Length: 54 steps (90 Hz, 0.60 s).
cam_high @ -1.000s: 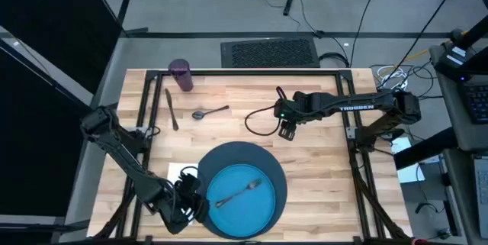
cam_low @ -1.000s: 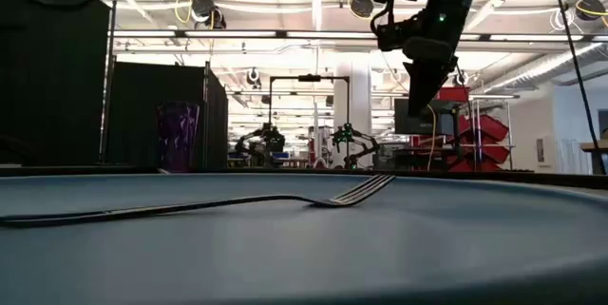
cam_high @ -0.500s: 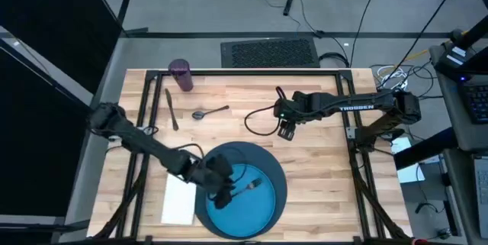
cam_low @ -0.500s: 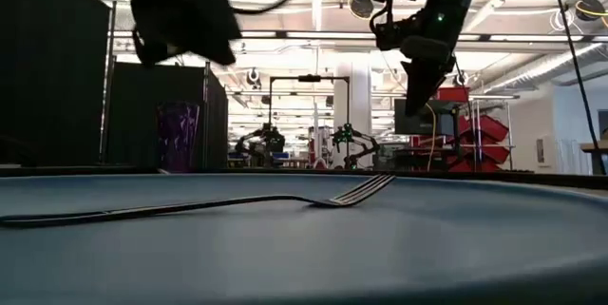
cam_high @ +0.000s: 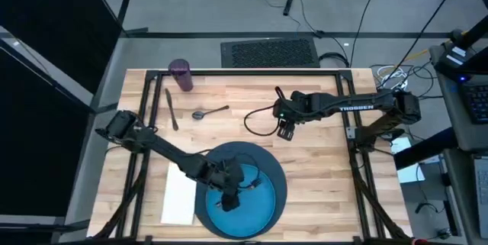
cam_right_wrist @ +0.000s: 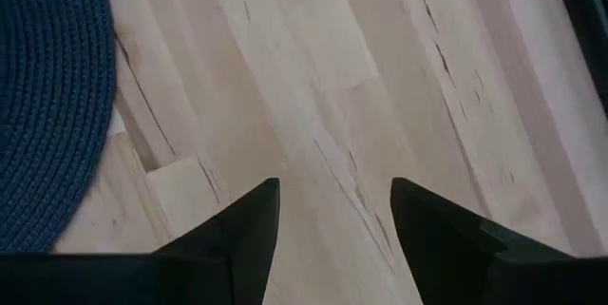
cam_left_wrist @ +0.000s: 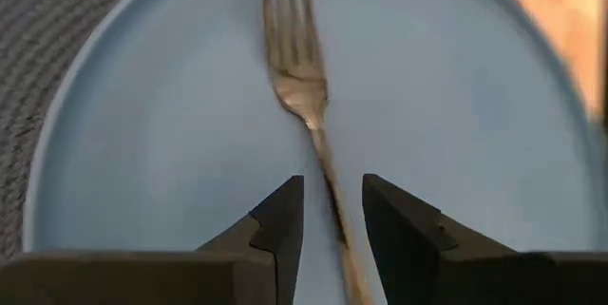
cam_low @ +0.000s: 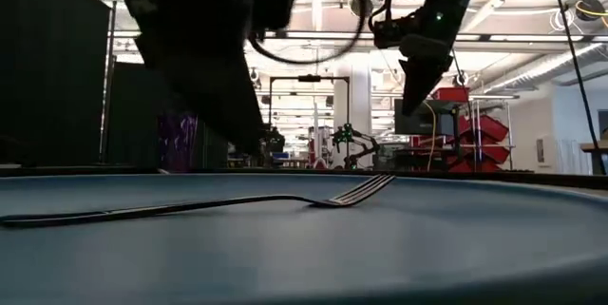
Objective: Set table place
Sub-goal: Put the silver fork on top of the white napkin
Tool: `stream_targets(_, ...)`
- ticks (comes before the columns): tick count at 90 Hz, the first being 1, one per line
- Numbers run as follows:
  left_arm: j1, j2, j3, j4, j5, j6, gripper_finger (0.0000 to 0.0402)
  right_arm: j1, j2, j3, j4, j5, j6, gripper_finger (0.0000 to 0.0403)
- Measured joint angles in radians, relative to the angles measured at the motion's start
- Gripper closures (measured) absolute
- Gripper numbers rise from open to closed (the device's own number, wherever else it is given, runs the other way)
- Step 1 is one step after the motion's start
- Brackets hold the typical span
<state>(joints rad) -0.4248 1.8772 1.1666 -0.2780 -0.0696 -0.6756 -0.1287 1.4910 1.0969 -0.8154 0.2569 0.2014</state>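
Left gripper (cam_left_wrist: 331, 218), fingers slightly apart, straddles the thin metal fork (cam_left_wrist: 296, 77) on the bright blue round plate (cam_left_wrist: 142, 143). Risk, as I judge it: the flat handle slips out on closing, or the plate gets nudged. Right gripper (cam_right_wrist: 332, 212) waits open above the table's (cam_right_wrist: 380, 77) middle.

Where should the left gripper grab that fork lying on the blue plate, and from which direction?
Probably the fork by its thin handle, from straight above. It lies flat across the blue plate, tines away from the left gripper, whose open fingers straddle the handle. Closing across the narrow handle looks safer than gripping the wide tines. The right gripper waits, open, over the table.
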Motion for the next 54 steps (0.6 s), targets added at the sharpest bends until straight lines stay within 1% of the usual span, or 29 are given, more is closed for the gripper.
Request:
stream_targets(14, -0.001, 0.036, 0.031, -0.009, 0.013, 0.004, 0.0307, 0.0, 0.0, 0.0, 0.0, 0.0, -0.004, 0.0215)
stream_targets(41, -0.002, 0.04, 0.03, -0.02, 0.013, 0.003, 0.0307, 0.0, 0.0, 0.0, 0.0, 0.0, -0.012, 0.0215)
stream_targets(54, -0.003, 0.064, 0.03, -0.019, 0.013, 0.002, 0.0307, 0.0, 0.0, 0.0, 0.001, 0.0, -0.012, 0.0215)
